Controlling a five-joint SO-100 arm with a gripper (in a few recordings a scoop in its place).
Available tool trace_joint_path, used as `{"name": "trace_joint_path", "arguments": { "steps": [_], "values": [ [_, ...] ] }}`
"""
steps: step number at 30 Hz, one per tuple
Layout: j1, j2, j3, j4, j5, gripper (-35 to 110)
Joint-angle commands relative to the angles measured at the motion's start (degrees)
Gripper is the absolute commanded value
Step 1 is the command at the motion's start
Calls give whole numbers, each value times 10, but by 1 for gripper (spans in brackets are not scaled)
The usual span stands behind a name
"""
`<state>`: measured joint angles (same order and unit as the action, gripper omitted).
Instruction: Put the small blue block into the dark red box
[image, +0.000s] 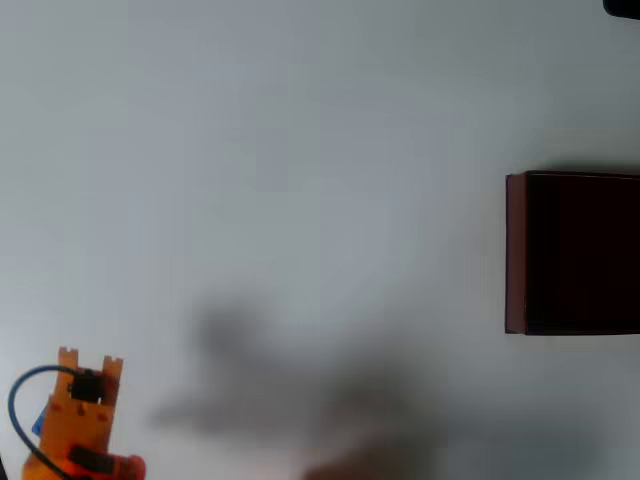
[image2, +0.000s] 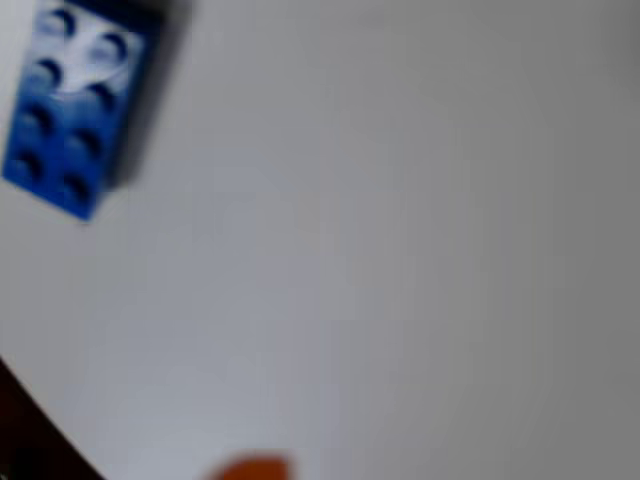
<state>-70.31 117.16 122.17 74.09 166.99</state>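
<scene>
In the wrist view the small blue block (image2: 72, 105) lies flat on the white table at the upper left, studs up, blurred. An orange fingertip (image2: 250, 468) pokes in at the bottom edge, well apart from the block. In the overhead view the orange arm (image: 85, 405) sits at the bottom left corner with a blue cable looping beside it; its fingers are not clear enough to judge. The dark red box (image: 515, 250) stands at the right edge, open side up, its inside almost black, far from the arm.
The white table (image: 300, 150) stretches between arm and box, with soft shadows near the bottom middle. A dark strip (image2: 20, 430) at the lower left of the wrist view looks like the table's edge.
</scene>
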Motion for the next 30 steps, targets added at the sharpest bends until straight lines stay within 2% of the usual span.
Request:
{"name": "trace_joint_path", "arguments": {
  "steps": [1, 15, 30],
  "values": [
    [-18, -36, -37, -40, 64, 24],
    [-55, -163, -127, -77, 238, 24],
    [-54, -272, -205, -97, 261, 24]
  ]
}}
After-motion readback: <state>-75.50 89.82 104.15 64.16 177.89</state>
